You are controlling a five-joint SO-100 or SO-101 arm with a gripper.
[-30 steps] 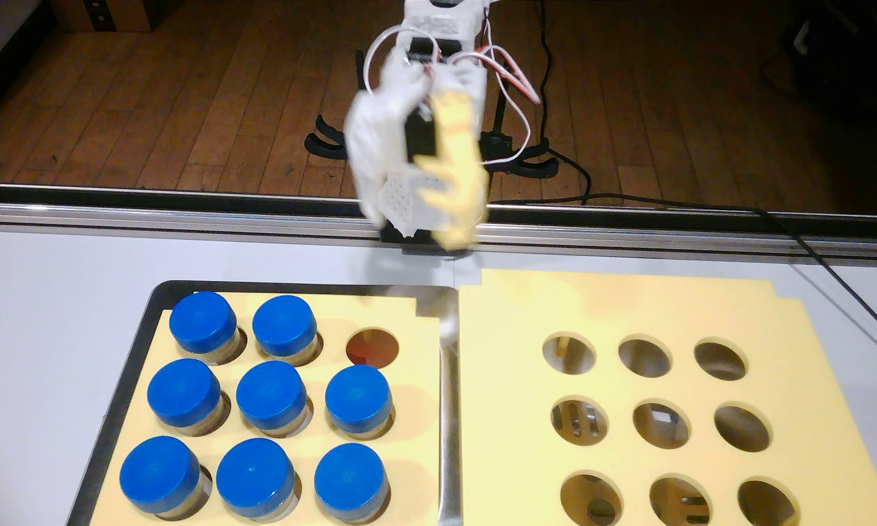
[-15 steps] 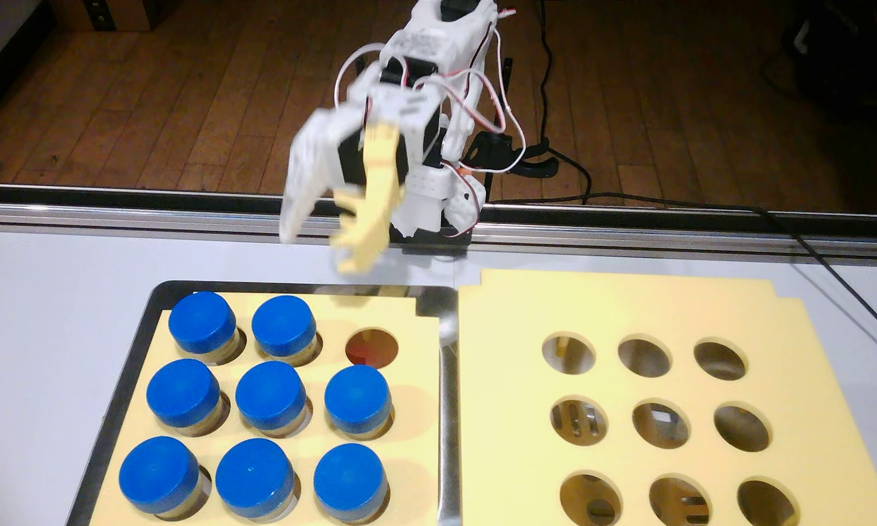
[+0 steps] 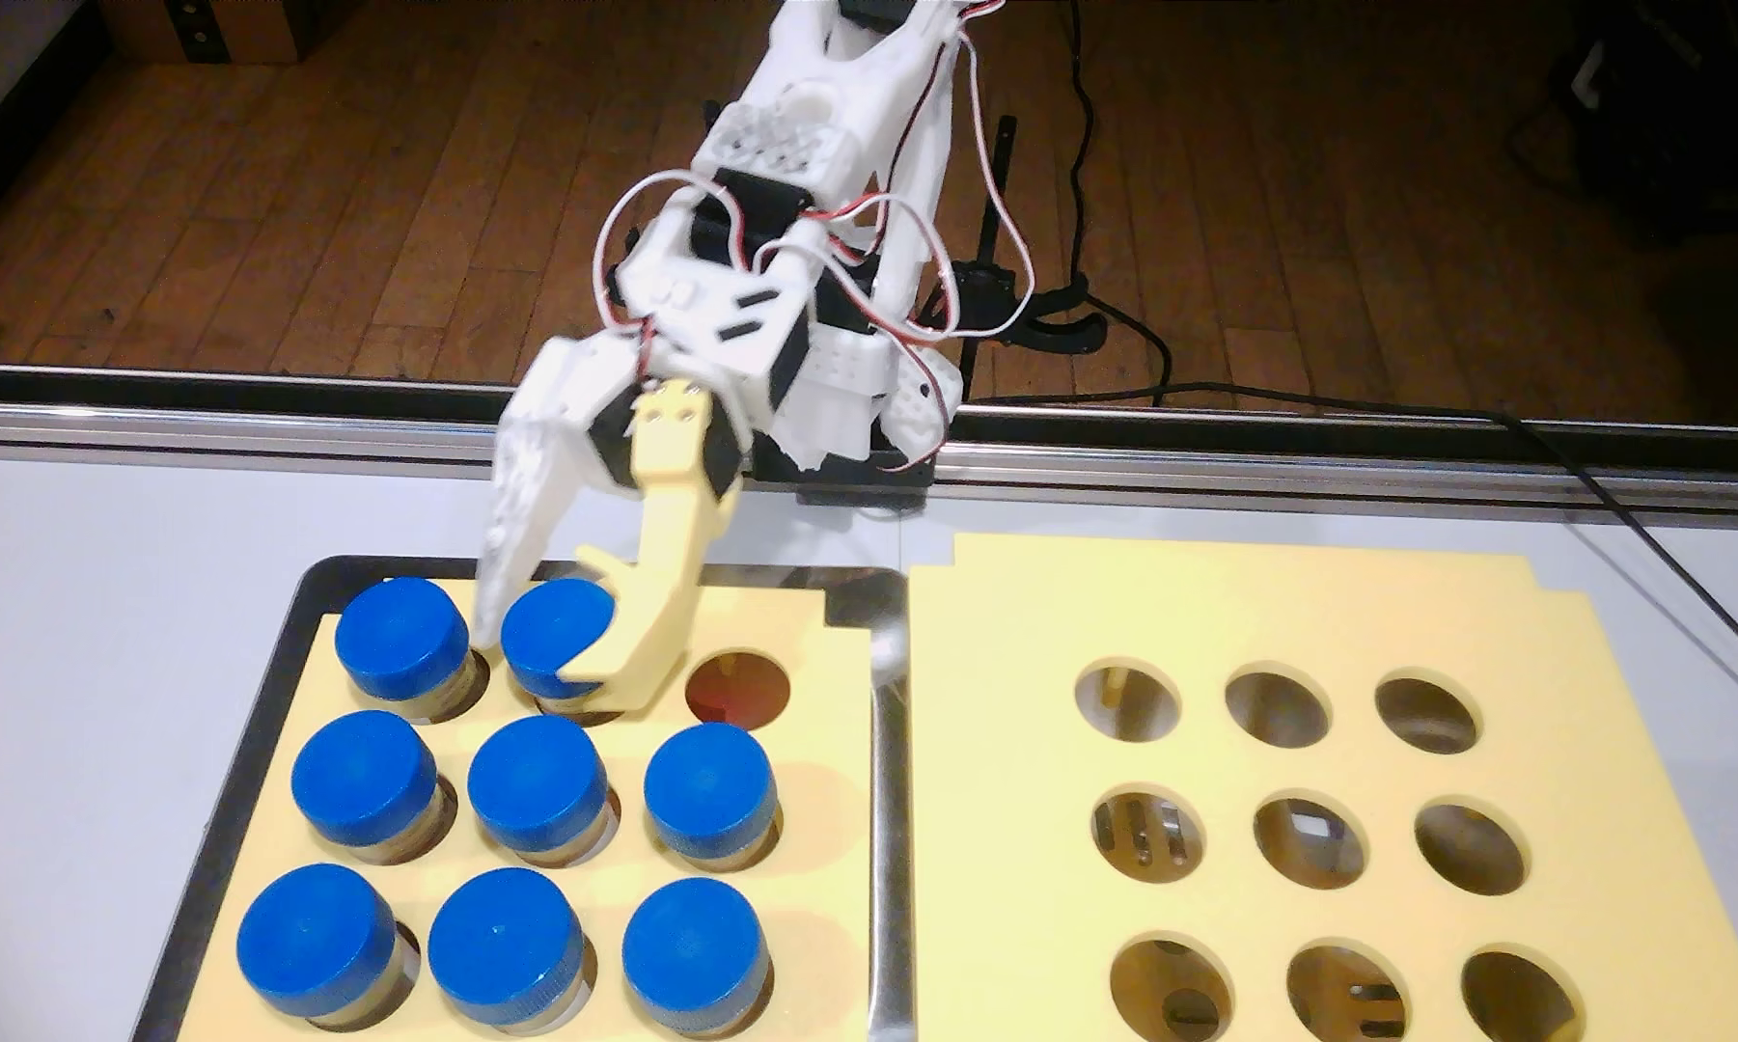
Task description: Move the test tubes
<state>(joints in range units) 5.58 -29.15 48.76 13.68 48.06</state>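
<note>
Top-mid test tube [image 3: 554, 636] betw. jaws (spread)

One fixed view looks steeply down from the table's near side, close in, facing the arm's base [image 3: 859, 441]

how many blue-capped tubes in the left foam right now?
8, all in the left foam: back row two, gripper around the second; middle three; front three.
</note>
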